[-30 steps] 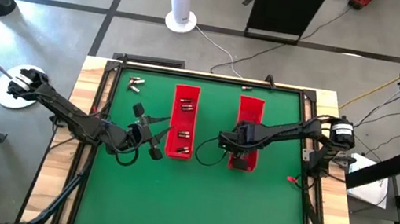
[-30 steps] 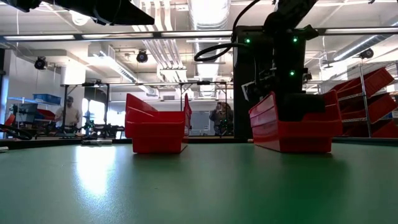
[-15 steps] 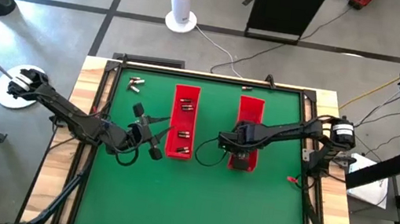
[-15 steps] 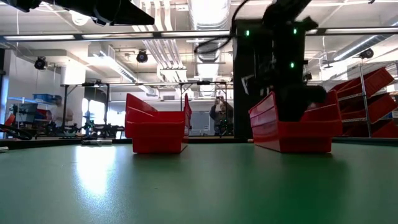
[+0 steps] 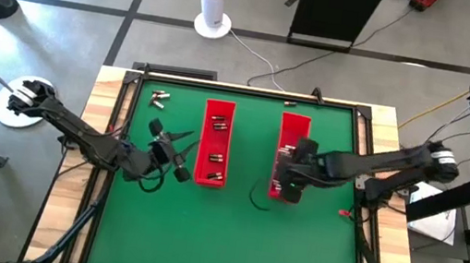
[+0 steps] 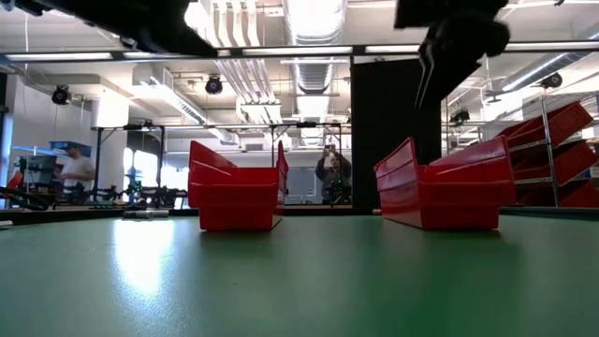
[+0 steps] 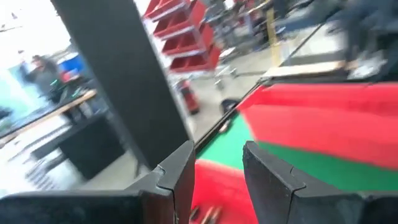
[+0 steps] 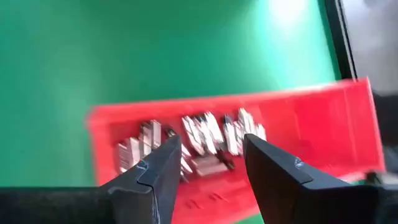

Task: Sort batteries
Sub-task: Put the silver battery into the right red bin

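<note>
Left arm reached in from left desk edge, elbow low, wrist angled toward centre. Left tool [image 5: 179, 142] hovered over desk, fingers [image 7: 180, 177] parted with clear gap, nothing between them. Right arm extended from right edge, stretched across toward centre. Right tool [image 5: 285, 178] raised above desk, pointing downward, fingers [image 8: 158, 168] spread apart, empty.

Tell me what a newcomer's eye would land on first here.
Two long red trays lie side by side on the green table, with batteries inside. The right gripper hangs open above the right tray's near end. The left gripper waits, empty, beside the left tray.
</note>
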`<act>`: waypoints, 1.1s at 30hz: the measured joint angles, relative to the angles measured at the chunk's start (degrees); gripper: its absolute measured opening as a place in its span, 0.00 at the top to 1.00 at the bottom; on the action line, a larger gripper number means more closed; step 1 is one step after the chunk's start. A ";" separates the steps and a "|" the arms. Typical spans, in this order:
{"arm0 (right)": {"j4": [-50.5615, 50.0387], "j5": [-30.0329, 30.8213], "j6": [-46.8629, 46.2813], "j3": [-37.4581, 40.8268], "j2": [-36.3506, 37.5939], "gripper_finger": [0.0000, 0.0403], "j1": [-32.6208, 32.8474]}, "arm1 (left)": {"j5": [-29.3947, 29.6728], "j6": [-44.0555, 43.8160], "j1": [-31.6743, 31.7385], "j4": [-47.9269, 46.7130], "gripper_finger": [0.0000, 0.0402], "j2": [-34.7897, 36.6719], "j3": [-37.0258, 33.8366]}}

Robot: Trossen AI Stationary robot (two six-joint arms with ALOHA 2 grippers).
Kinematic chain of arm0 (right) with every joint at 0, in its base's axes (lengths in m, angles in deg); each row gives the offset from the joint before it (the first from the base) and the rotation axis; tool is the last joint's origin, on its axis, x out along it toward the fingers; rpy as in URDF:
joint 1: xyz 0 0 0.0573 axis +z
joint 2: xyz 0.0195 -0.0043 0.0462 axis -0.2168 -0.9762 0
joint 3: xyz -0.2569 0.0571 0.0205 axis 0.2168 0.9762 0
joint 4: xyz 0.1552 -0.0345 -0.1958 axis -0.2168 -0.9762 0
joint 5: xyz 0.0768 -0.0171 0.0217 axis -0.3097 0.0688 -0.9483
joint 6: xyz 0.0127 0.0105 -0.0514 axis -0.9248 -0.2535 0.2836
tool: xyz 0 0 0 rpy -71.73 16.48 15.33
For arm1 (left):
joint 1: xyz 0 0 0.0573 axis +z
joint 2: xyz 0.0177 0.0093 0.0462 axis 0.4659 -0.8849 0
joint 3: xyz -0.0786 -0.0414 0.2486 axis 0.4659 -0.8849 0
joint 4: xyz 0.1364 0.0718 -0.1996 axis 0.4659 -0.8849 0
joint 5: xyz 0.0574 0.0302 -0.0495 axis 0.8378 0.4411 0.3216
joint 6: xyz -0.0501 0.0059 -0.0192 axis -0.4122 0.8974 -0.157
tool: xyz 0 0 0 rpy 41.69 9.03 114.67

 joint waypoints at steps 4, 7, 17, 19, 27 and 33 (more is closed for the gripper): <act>7.36 1.24 -0.91 4.84 4.19 0.61 4.20 | 3.14 -10.95 0.28 -14.69 0.71 4.02 0.01; 12.10 1.43 -1.00 8.44 5.50 0.62 6.17 | 3.14 -26.26 0.35 -31.40 0.71 9.41 0.43; 17.47 3.37 3.10 12.78 4.85 0.60 6.97 | -6.90 -75.48 0.39 -62.26 0.71 17.08 -3.53; 18.59 3.97 4.55 12.78 4.85 0.59 6.97 | -11.19 -75.84 0.39 -60.30 0.71 16.07 -4.77; 22.38 4.39 7.65 12.76 4.85 0.60 6.96 | -30.39 -81.79 0.39 -61.58 0.71 10.03 -5.55; 22.37 4.38 6.53 12.82 4.85 0.63 6.97 | -41.40 -91.56 0.39 -67.22 0.71 4.33 -5.62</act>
